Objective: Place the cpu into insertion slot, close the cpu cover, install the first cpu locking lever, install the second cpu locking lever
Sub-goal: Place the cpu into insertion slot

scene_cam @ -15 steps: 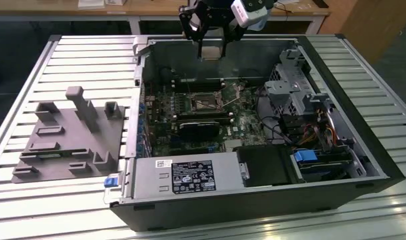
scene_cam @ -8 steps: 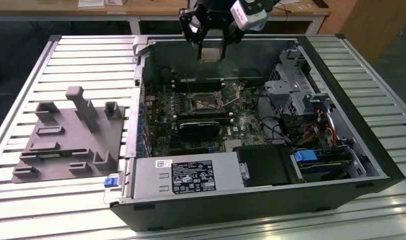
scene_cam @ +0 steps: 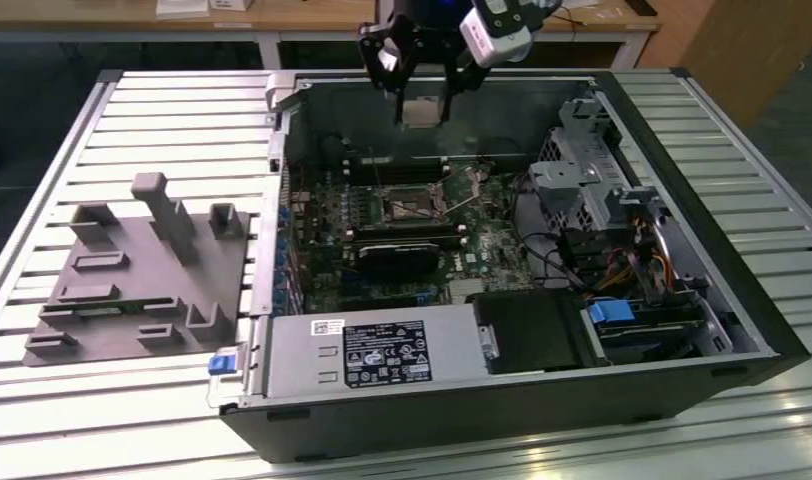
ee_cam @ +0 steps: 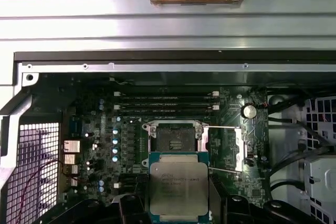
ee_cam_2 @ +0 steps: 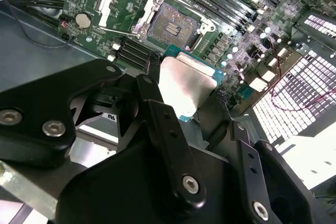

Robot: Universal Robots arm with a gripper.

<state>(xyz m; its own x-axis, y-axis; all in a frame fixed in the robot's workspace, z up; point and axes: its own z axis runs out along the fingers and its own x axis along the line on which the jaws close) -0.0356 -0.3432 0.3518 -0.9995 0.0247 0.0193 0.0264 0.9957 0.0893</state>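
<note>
Open case (scene_cam: pixel 513 425), cpu (ee_cam: pixel 178 186) aloft, insertion slot (ee_cam: pixel 174 137) uncovered

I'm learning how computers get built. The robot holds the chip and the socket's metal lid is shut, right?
No: the first wrist view shows the lid swung open beside the socket. The gripper does hold the chip.

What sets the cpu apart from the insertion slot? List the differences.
Look: the cpu has a pale silvery metal top, while the insertion slot is a dark recess with a silvery rim.
Pose: the cpu is clamped in the gripper above the motherboard. The insertion slot sits fixed on it, empty, with its cpu cover swung open beside it.
Shared: both are square and look about the same size.
</note>
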